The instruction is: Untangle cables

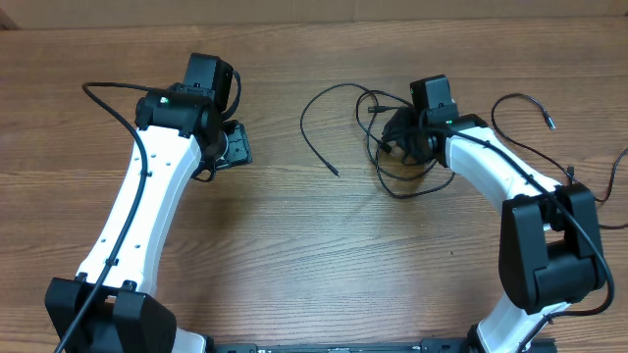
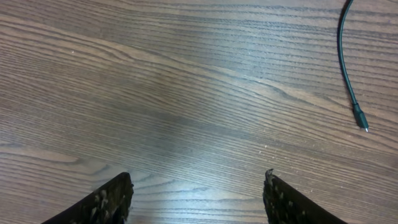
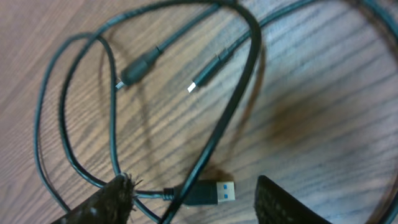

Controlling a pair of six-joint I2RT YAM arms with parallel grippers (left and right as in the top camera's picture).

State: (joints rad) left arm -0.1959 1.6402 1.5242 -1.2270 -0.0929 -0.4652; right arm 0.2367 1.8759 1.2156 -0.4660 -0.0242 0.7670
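The right hand (image 3: 194, 183) hangs low over the bench (image 1: 314, 275), its two fingers (image 3: 115, 196) spread apart. One thick black strand of the cables (image 3: 231, 102) runs down into the gap between them, not pinched by either pad. A blue-tongued USB plug (image 3: 214, 191) lies in that gap too, just at 3 o'clock of the strand. The left pad sits touching or nearly touching a thinner cord at its tip; I cannot tell which.

Going outward in the wrist view, a small silvery plug (image 3: 202, 78) lies at 12 o'clock of the hand. A dark rounded plug (image 3: 134, 71) lies at 11 o'clock, and thin loops sweep round toward 9 o'clock. From above, the tangle sits right under and around this hand, with a loop bulging out at 6 o'clock. One loose strand arcs off toward 9 o'clock and ends in a free tip (image 1: 335, 173).

The left hand (image 2: 196, 186) is released as well, fingers wide with only bare wood between them. It is well apart from the tangle. The only cord in its wrist view is that loose strand's plug end (image 2: 359, 117), at about 2 o'clock near the frame's edge.
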